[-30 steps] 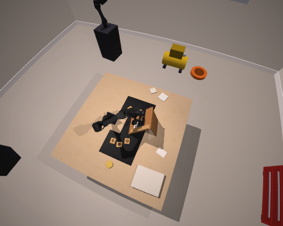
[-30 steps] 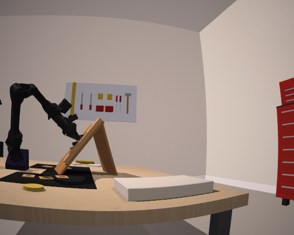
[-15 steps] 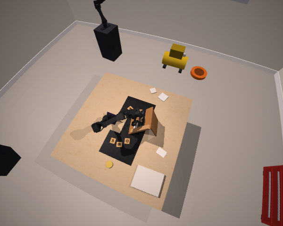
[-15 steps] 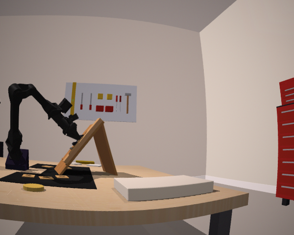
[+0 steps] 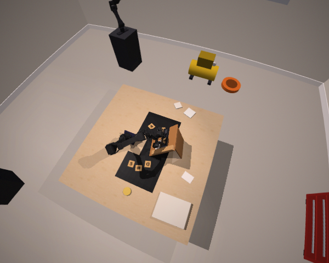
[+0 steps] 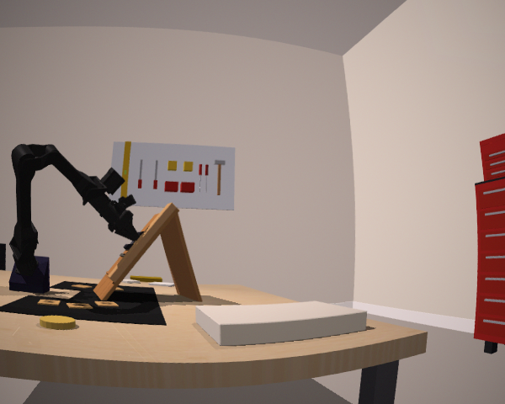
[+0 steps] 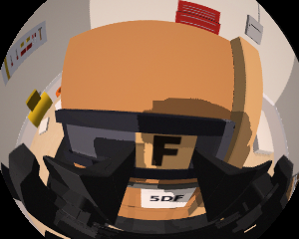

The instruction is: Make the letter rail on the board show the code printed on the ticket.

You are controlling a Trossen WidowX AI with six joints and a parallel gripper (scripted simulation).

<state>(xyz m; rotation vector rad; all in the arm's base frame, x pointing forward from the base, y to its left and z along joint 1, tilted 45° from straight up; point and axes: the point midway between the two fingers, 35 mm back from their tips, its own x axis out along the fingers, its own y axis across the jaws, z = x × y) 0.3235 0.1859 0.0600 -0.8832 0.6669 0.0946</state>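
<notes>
My fingers [image 6: 133, 241] are clamped on the F tile [image 7: 166, 150], in the rail [image 7: 214, 125] above the ticket [image 7: 164, 198], "5DF". Risk: sideways drift could cock it and jam. 5 and D tiles [image 5: 130, 163] [image 5: 147, 164] lie on the mat [image 5: 152, 187].

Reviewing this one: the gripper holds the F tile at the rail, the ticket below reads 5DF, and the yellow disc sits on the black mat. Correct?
Not quite: the yellow disc lies off the black mat, on the bare wood beside it, as the top view shows. The rest stands.
</notes>
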